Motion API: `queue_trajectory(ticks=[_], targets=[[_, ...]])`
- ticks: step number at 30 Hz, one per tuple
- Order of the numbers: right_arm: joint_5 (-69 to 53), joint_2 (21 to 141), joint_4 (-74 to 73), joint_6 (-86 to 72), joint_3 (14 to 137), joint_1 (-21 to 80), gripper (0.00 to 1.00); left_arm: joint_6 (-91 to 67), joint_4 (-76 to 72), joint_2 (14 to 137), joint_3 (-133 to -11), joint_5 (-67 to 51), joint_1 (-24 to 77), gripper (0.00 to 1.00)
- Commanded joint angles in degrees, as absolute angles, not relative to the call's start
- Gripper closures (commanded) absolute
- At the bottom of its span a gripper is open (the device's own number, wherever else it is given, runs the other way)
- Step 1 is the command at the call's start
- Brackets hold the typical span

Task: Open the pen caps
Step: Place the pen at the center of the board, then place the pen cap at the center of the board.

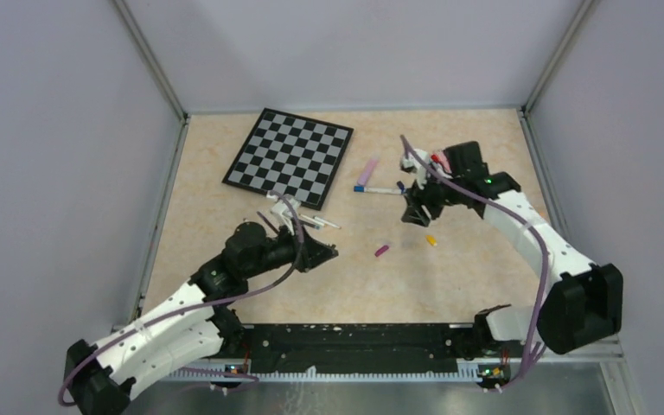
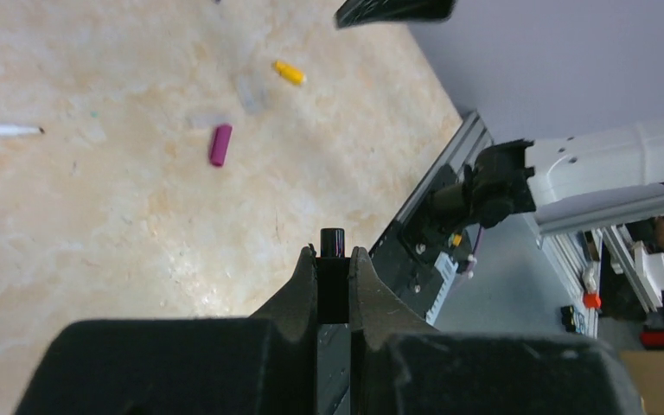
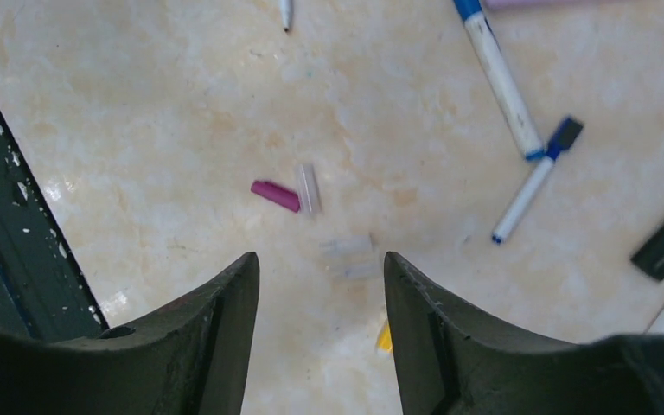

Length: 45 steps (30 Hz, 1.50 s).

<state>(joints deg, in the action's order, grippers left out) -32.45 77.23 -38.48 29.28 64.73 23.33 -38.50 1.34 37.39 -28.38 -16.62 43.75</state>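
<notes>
- Beige marbled tabletop inside pale grey walls, with a black-and-white chessboard lying flat toward the far left.
- The left gripper hangs high over the middle of the table, its fingers pressed together on a thin black piece. Only the stubby black end shows past the fingertips, so I cannot tell whether that end is a cap or the pen body.
- From above, this clamped piece points away from the left arm, toward the right side of the table.
- The right gripper hovers further from the bases and to the right of the left gripper, well apart from it. Its fingers stand wide apart and hold nothing.
- Between the two grippers lies a loose magenta cap. A yellow cap lies just below the right gripper, already off its pen.
- A blue-ended white pen lies just beyond the right gripper, on the far side from the bases. Its long axis runs roughly left to right in the overhead view.
- Judging from this, the right arm is the free one. To pull the held piece it would have to travel leftward and nearer, then line its open fingers up with the exposed black end.
</notes>
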Motion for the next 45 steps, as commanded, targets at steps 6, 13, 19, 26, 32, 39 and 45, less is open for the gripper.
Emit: queue_trajectory(ticks=[6, 13, 19, 26, 32, 39, 45], targets=[[-43.87, 57.29, -27.6, 19.29, 46.66, 3.38, 0.35, -36.94, -4.03, 58.35, -38.58, -9.01, 55.81, 1.0], [-43.52, 55.37, -22.36, 13.91, 42.22, -7.77, 0.35, -37.28, -3.39, 81.33, -52.24, -3.73, 61.2, 0.98], [-41.26, 54.77, -21.53, 12.42, 41.47, -13.61, 0.35, -38.83, -0.39, 97.2, -65.23, -0.58, 62.9, 0.95], [-40.32, 55.19, -21.51, 11.31, 41.83, -16.35, 0.35, -39.92, 8.26, 112.39, -81.18, 3.77, 62.99, 0.92], [-39.58, 55.37, -21.73, 11.43, 42.19, -16.42, 0.35, -42.54, 17.94, 121.67, -93.9, 7.08, 62.97, 0.9], [-39.44, 55.14, -21.97, 11.6, 42.28, -16.38, 0.35, -42.38, 20.91, 126.97, -99.93, 6.76, 62.89, 0.87], [-39.54, 55.11, -21.97, 11.69, 42.28, -16.37, 0.35, -41.83, 22.72, 129.14, -102.2, 6.57, 62.85, 0.76]])
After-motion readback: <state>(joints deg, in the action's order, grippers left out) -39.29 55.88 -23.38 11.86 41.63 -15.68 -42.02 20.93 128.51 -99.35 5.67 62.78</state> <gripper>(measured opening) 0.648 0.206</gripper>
